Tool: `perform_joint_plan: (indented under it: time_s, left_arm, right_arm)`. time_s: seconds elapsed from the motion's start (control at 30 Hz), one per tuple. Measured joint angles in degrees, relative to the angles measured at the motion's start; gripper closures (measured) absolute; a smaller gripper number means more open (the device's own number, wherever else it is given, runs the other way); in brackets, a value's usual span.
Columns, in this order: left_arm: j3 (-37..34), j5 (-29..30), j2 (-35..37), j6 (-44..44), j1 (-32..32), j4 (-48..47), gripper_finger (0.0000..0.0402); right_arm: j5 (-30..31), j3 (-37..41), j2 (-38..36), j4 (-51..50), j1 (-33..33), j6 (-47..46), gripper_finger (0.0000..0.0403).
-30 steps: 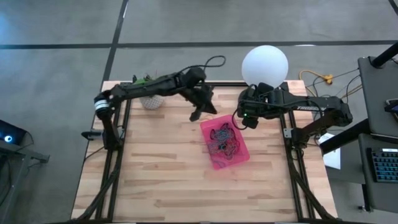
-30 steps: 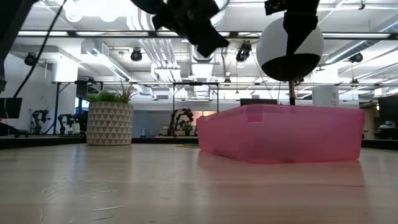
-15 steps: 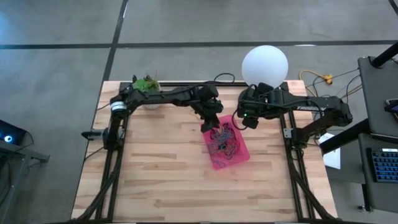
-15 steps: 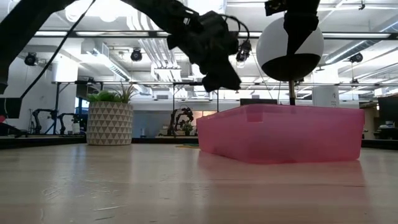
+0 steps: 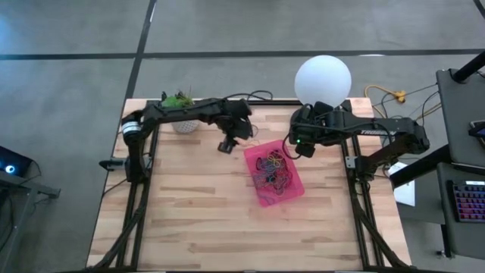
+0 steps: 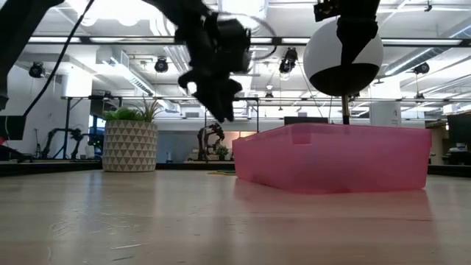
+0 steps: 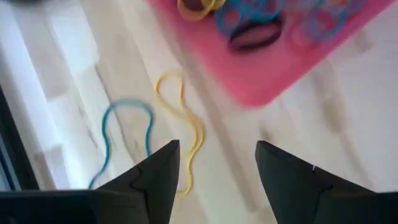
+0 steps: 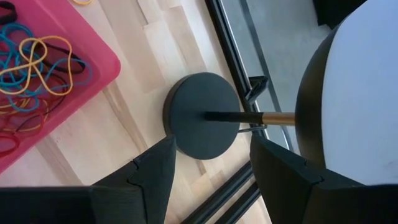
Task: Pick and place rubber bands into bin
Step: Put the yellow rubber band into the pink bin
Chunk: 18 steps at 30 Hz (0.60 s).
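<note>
The pink bin [image 5: 262,199] sits mid-table with a tangle of rubber bands [image 5: 273,168] in it. My left gripper [image 5: 226,144] hangs open just off the bin's far left corner, pointing steeply down with nothing between its fingers. In the left wrist view a yellow band [image 7: 181,124] and a blue band [image 7: 127,134] lie flat on the wood under the left gripper [image 7: 217,177], beside the bin's wall [image 7: 261,87]. My right gripper [image 5: 300,145] waits open above the bin's far right corner.
A lamp with a white globe [image 5: 323,77] stands at the far edge, and its black base [image 8: 204,116] lies right under my right gripper. A white pot with a plant [image 5: 180,114] stands far left. The near half of the wooden table [image 5: 204,227] holds nothing.
My left gripper swung over the bin's far left corner, then came back toward the table's left and sank, tipping more steeply down. Its fingers, together a second ago, now stand apart.
</note>
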<state>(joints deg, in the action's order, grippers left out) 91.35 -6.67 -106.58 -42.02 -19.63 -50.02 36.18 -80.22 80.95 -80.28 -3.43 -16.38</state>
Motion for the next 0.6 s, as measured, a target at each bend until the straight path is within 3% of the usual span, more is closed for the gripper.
perform_joint_plan:
  time_s: [0.23,0.4,0.6]
  left_arm:
    - [-4.9,-2.7,-3.3,-7.0,-2.3,3.9,0.0248]
    - [-4.7,-3.5,-7.0,-4.7,-3.0,10.0,0.0265]
    - [-3.9,-3.7,-10.5,-1.5,-2.9,9.6,0.0267]
  right_arm:
    - [0.0,0.6,0.0,0.0,0.0,-0.1,0.0209]
    - [0.0,0.7,0.0,0.0,0.0,-0.1,0.0209]
    - [0.0,0.8,0.0,-0.1,0.0,-0.1,0.0209]
